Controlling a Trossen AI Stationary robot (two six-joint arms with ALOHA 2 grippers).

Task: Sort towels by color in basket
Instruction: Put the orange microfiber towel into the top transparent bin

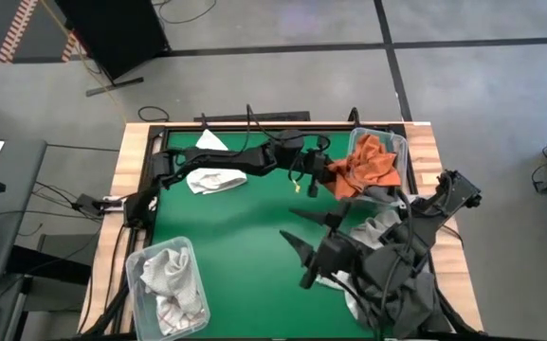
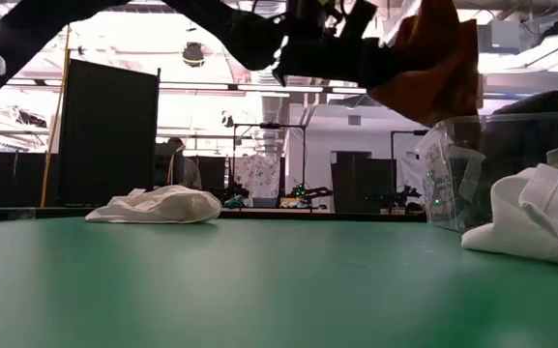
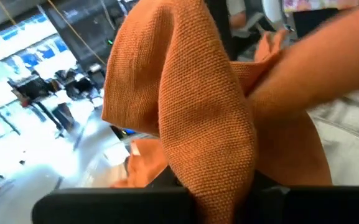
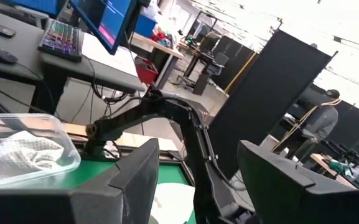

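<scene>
High view. The green worktop (image 1: 245, 237) carries two clear bins. The left arm reaches across the far side to the bin at the far right corner (image 1: 398, 147), and its left claw (image 1: 322, 173) is clamped on an orange towel (image 1: 349, 178) that hangs at that bin's near-left rim, touching more orange cloth (image 1: 375, 156) piled inside. A white towel (image 1: 214, 180) lies loose on the worktop near the far left, under the left arm. The second bin (image 1: 140, 270), at the near left corner, holds pale grey-white towels (image 1: 171, 279). The right arm lies over the near right of the worktop with the right claw (image 1: 306, 237) pointing toward the centre, its two fingers spread apart and holding nothing; white cloth (image 1: 373, 227) shows partly beneath this arm.

Low view. The left claw (image 2: 322, 48) hangs above the worktop with the orange towel (image 2: 433, 63) draped from it, over the clear bin (image 2: 453, 164) at right. A white towel (image 2: 158, 205) lies at the far left of the green surface (image 2: 259, 290), and another white towel (image 2: 540, 217) lies beside the bin. A person (image 2: 177, 159) stands in the room behind.

Left wrist view. Folds of the orange towel (image 3: 191, 124) fill the picture, gripped at the claw.

Right wrist view. The right claw (image 4: 198, 186) shows both fingers (image 4: 135, 186) well apart and empty. Beyond them are the left arm (image 4: 167, 115) and the bin of pale towels (image 4: 23, 155). A person (image 4: 319, 124) stands by a dark partition (image 4: 266, 93).
</scene>
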